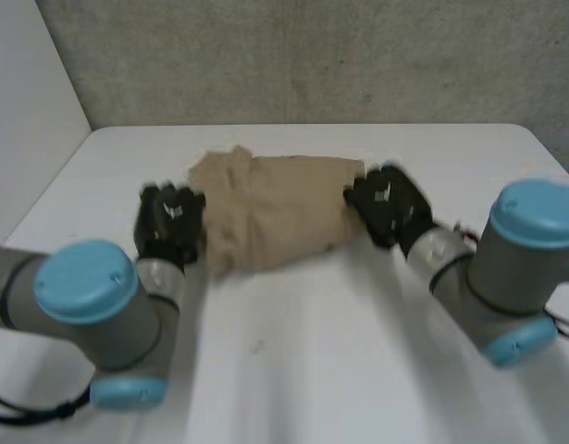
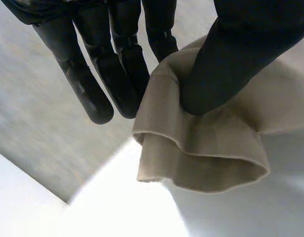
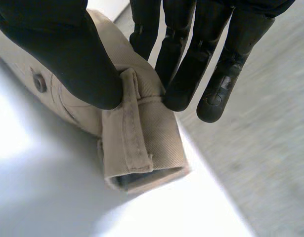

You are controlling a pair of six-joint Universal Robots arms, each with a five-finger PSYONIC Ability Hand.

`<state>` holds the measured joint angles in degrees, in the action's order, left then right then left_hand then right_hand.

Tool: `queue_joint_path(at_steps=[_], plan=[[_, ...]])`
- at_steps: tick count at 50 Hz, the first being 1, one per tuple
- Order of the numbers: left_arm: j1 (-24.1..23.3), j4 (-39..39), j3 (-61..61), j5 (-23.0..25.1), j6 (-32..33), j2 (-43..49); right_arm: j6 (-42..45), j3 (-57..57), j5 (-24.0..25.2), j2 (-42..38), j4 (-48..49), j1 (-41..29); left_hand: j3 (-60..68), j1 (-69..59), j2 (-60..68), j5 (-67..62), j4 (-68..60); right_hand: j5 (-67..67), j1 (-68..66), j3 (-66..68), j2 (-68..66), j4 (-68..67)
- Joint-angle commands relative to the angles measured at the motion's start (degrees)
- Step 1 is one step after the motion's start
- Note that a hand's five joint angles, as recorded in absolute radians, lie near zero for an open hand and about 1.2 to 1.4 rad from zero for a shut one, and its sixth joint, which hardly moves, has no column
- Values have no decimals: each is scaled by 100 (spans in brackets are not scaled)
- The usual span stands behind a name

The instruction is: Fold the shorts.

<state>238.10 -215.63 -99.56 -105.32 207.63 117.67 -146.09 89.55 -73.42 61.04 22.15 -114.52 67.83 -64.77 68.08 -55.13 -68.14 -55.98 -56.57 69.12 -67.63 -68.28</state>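
Two black hands on one garment. Tan shorts (image 1: 275, 222) lie bunched on the white tabletop (image 1: 312, 361), toward its far side and about midway across, with a grey wall (image 1: 312, 55) behind.

Left hand (image 1: 170, 222): at the shorts' left edge. Seen from the left wrist, the thumb (image 2: 226, 64) presses down on a folded edge of the cloth, and one of the fingers (image 2: 161, 42) sits just behind the same fold, so the cloth is pinched between them. The remaining fingers are straight, side by side, clear of the cloth. Below the pinch the fabric hangs in a soft, doubled curve.

Right hand (image 1: 388, 205): at the shorts' right edge. Seen from the right wrist, the thumb (image 3: 67, 59) bears on the waistband corner, with the fingers (image 3: 179, 94) close behind it, and the corner is nipped between them. The outer fingers are extended and slightly spread. A belt loop (image 3: 134, 133) runs down the corner just beside the thumb tip; a metal button (image 3: 39, 83) shows on the band, near the thumb's other side.

Both arms reach in from the near side, and the shorts span the gap between the two hands. Cloth rumpled, with a raised peak at the far left corner.
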Motion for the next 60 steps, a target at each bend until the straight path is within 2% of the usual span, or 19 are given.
queue_joint_path(at_steps=[1,3,5,8,10,16,20,26,32,37,43,48,54,60], plan=[[-176,1011,-625,2,112,-445,309,827,-68,31,-237,0,-490,184,-515,220,522,-671,-1611,357,-505,-440],[-176,1241,-704,2,85,-604,274,941,-76,127,-404,26,-1199,892,-1223,928,1230,235,-706,-549,400,465],[-176,1565,-775,2,50,-893,204,1029,-94,381,-676,96,-2540,2234,-2565,2269,2571,2468,1527,-2782,2634,2699],[-133,1839,-801,20,24,-1263,-128,1073,-129,820,-1027,315,-2985,2679,-3010,2715,3017,4624,3683,-4938,4790,4855],[-62,2015,-793,46,-64,-1606,-445,1047,-120,988,-1116,439,-3020,2713,-3044,2749,3051,4781,3840,-5095,4947,5012],[315,2077,-705,90,-424,-2187,-2150,766,-33,1428,-1257,896,-3036,2730,-3061,2766,3068,5068,4127,-5382,5233,5298],[676,2068,-556,301,-609,-2196,-2784,494,3,1446,-1590,1028,-3036,2730,-3061,2766,3068,4934,3993,-5247,5099,5164],[1036,2121,-363,1064,-934,-1741,-2829,-86,-15,1218,-2487,1011,-2986,2680,-3011,2716,3018,4581,3640,-4894,4746,4811],[1159,2226,-283,1514,-1233,-1379,-2811,-245,-15,901,-2892,975,-2986,2680,-3011,2716,3018,4042,3102,-4356,4208,4273],[1659,2385,-195,1803,-1426,-1308,-2793,-78,-24,726,-2725,967,-2969,2663,-2994,2699,3001,3722,2781,-4036,3888,3953],[1845,2797,-72,2278,-1611,-1018,-2618,115,-68,418,-2102,844,-2919,2613,-2944,2648,2950,3655,2714,-3969,3821,3886],[1889,3211,-54,2463,-1629,-957,-2030,361,-76,216,-1434,712,-3003,2697,-3027,2732,3034,3286,2345,-3600,3451,3516],[1837,3255,-142,2463,-1629,-974,-1633,414,-85,31,-1081,694,-3003,2697,-3027,2732,3034,2009,1068,-2323,2174,2239],[1801,3255,-151,2437,-1629,-922,-1589,414,-76,-48,-1029,677,-2919,2613,-2944,2649,2951,-1399,-2340,1085,-1233,-1168]])
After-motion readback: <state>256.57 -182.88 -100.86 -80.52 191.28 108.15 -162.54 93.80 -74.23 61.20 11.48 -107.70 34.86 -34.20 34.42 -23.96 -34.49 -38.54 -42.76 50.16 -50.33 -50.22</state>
